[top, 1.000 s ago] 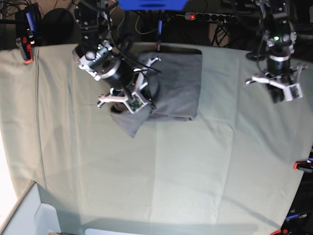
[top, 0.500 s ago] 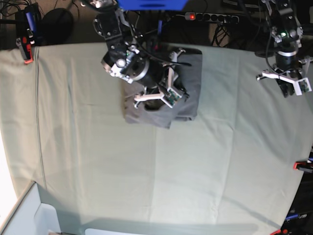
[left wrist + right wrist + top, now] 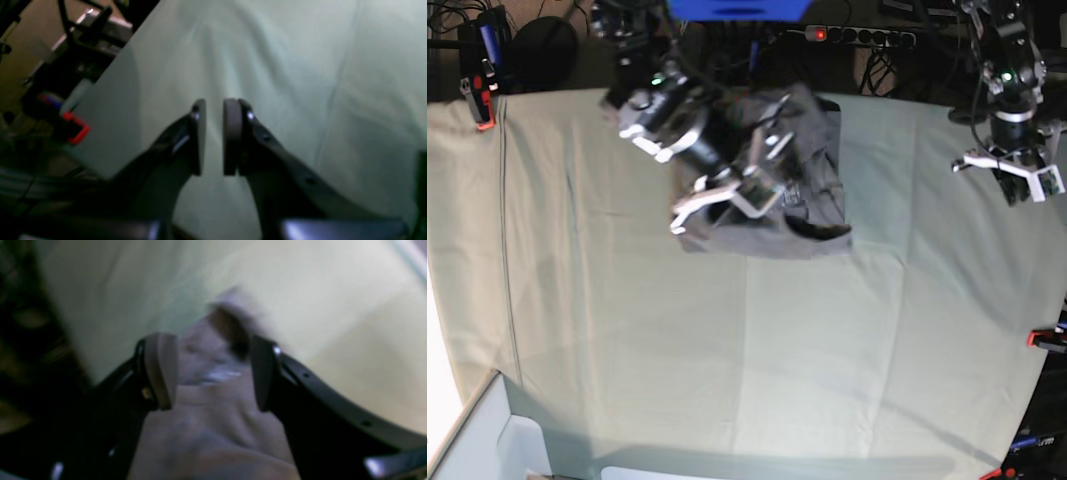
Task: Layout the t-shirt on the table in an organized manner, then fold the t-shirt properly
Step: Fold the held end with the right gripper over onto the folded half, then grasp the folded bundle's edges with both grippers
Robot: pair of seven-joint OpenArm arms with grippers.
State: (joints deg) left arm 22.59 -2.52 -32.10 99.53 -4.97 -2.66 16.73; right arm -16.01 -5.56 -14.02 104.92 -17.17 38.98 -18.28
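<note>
Grey cotton t-shirt (image 3: 772, 190), short-sleeved and soft, lies bunched into a rough folded block at the far middle of the pale grey-green cloth-covered desk (image 3: 827, 360), its near edge ragged and one corner flared out toward the right. Right gripper (image 3: 210, 373) hangs directly over the shirt; its jaws stand wide apart with grey fabric showing between them, though the wrist picture is too blurred to say whether cloth touches either pad. Left gripper (image 3: 213, 136) hovers well off over bare desk cloth near the far right edge, jaws narrow with a slim gap, holding nothing. Judgement: a fold is just being laid down. To do it well, lift the right arm straight up so no fabric drags, then check edges are square; the flared corner probably needs smoothing before the next fold.
</note>
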